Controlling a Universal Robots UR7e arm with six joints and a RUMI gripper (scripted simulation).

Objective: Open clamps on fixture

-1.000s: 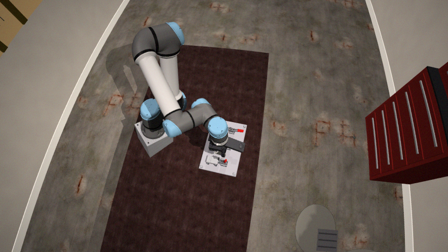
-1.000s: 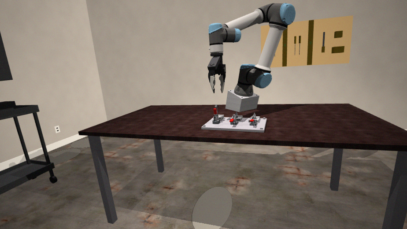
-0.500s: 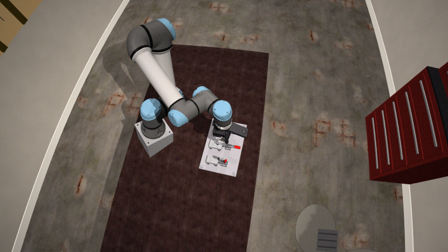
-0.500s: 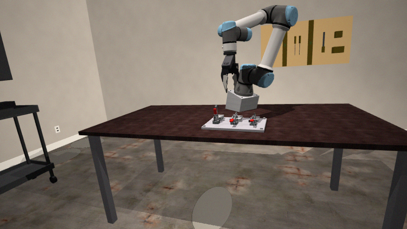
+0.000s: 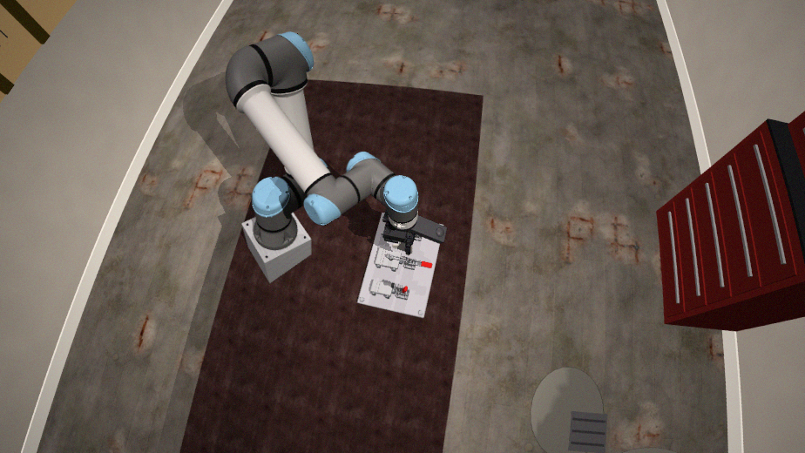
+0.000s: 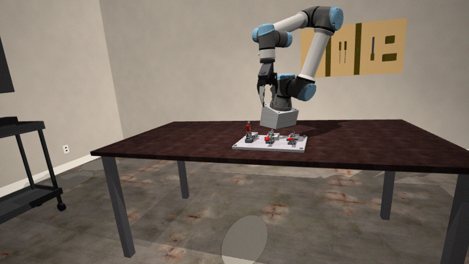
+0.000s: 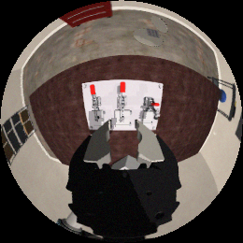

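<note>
Fixture plate: the white plate [image 5: 417, 295] [image 6: 278, 147] [image 7: 108, 90] lies flat on the dark table [image 5: 315, 348] [image 6: 196, 139] [image 7: 187, 93].
Gripper opening: the two-jaw gripper [image 5: 402, 247] [image 6: 267, 104] [image 7: 122, 120] is partly open, fingertips apart.
Gripper hold: nothing between the fingers; they hang well above the plate, touching none of its clamps.
Raised end clamp: one toggle clamp [image 5: 402, 290] [image 6: 248, 135] [image 7: 149, 104] at an end of the plate has its red handle standing up.
Middle clamp: the middle toggle clamp [image 5: 409, 261] [image 6: 270, 139] [image 7: 122, 99], mid-plate, has its handle low, pointing outward.
Opposite end clamp: the third toggle clamp [image 6: 291, 139] [image 7: 95, 102] also has its handle low; from above, the gripper hides it.
Pedestal: the grey robot pedestal [image 5: 284, 262] [image 6: 285, 120] stands beside the plate, apart from it.
</note>
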